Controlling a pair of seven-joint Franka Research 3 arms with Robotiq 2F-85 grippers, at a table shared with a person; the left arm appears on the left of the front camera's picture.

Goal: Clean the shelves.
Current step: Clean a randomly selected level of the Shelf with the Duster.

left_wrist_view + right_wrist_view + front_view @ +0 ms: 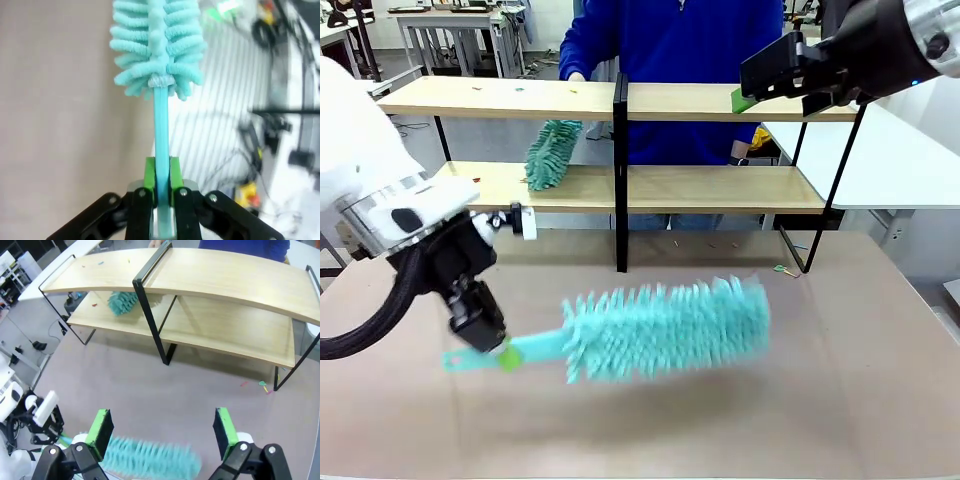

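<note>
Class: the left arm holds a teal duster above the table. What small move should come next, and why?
Probably raise the duster to the upper left board of the shelves: the left gripper is shut on its handle, its head hangs over the table, and coloured scraps lie on that board.

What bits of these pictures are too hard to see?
Front view: the duster in the left hand is blurred.
Right wrist view: the second duster is half hidden under the top shelf.
Front view: coloured specks on the top shelf are too small to name.
Left wrist view: the duster's tip is cut off by the top edge.
</note>
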